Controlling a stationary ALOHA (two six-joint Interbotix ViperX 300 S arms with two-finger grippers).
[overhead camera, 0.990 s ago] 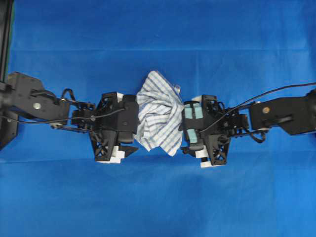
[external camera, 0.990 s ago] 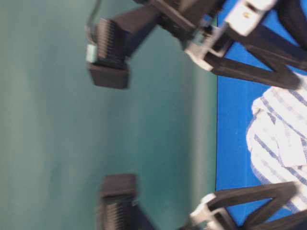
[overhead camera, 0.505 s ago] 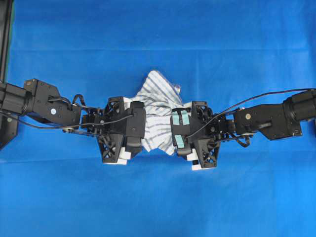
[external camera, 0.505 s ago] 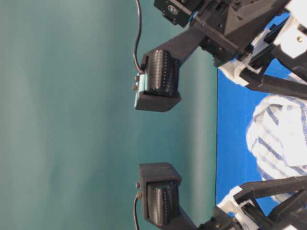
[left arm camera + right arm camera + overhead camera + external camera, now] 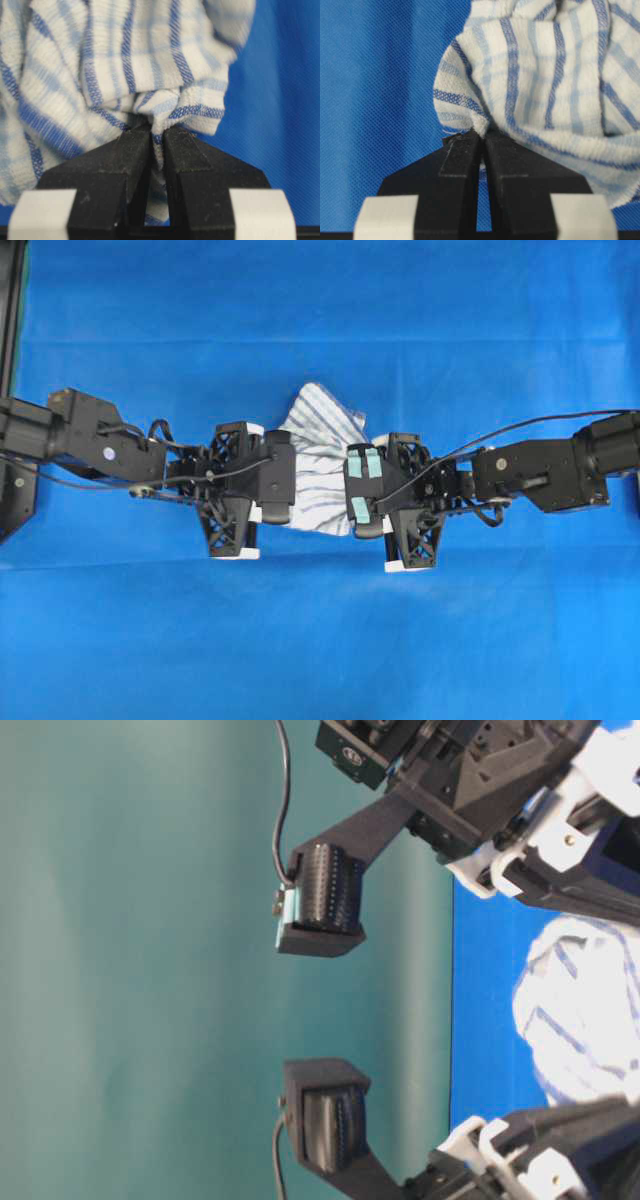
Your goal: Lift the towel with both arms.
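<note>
The towel (image 5: 320,455), white with blue check stripes, lies bunched on the blue tablecloth between my two arms. It also fills the left wrist view, where the towel (image 5: 125,60) has a fold pinched between the black tips of my left gripper (image 5: 156,134). My right gripper (image 5: 481,132) is shut on a fold at the edge of the towel (image 5: 555,75). From overhead, the left gripper (image 5: 290,480) presses in from the left and the right gripper (image 5: 348,492) from the right. In the table-level view the towel (image 5: 585,1010) shows at the right edge.
The plain blue tablecloth (image 5: 320,640) covers the whole table. A dark frame (image 5: 12,320) runs along the left edge. Thin black cables (image 5: 540,430) trail from the right arm. A teal wall (image 5: 150,970) fills the table-level view's left.
Both grippers moved in onto the towel's sides and shut on folds of it. The cloth is bunched narrower between them than a second ago.
</note>
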